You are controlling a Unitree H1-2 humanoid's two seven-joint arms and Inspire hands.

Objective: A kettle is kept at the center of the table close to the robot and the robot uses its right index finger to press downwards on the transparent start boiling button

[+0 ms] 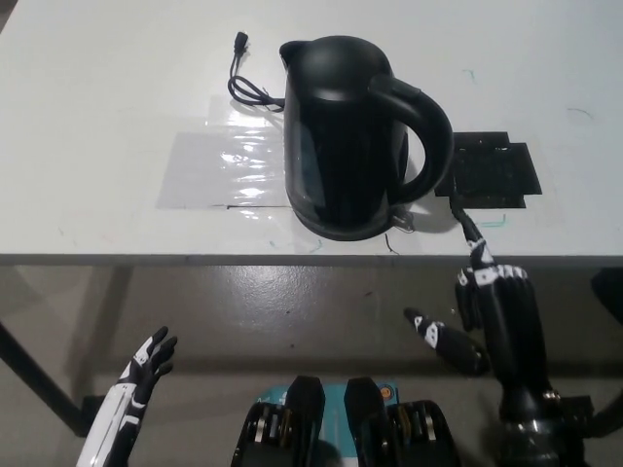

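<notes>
A black electric kettle (pixel 346 136) stands upright near the table's front edge, handle (pixel 423 131) to the picture's right. Its small transparent button (pixel 401 224) shows at the base below the handle. My black right hand (pixel 487 302) is raised below the table edge, one finger (pixel 467 229) pointing up over the edge, a short way right of the button and not touching the kettle. The other fingers are curled and the thumb sticks out left. My white left hand (pixel 146 370) rests low at the lower left, fingers apart and holding nothing.
The kettle's cord and plug (pixel 243 78) lie behind it to the left. A clear plastic sheet (pixel 219 165) is taped left of the kettle and a black square pad (pixel 487 173) lies to its right. The white table (pixel 117 78) ends at its front edge (pixel 195 259).
</notes>
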